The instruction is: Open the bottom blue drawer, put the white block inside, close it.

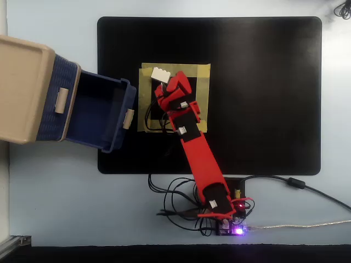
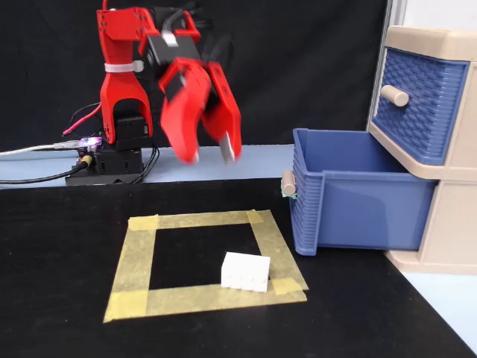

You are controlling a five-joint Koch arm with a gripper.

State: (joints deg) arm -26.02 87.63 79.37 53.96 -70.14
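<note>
White block (image 2: 245, 271), studded, on yellow tape square (image 2: 134, 253).

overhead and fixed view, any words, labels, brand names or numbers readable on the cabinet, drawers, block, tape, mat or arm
None: no readable text in either view.
The beige cabinet, the bottom blue drawer and the upper blue drawer carry only a woven pattern.
The white block, yellow tape square and black mat are plain.
The red arm and its open claw show small white patches, too small to read.
</note>
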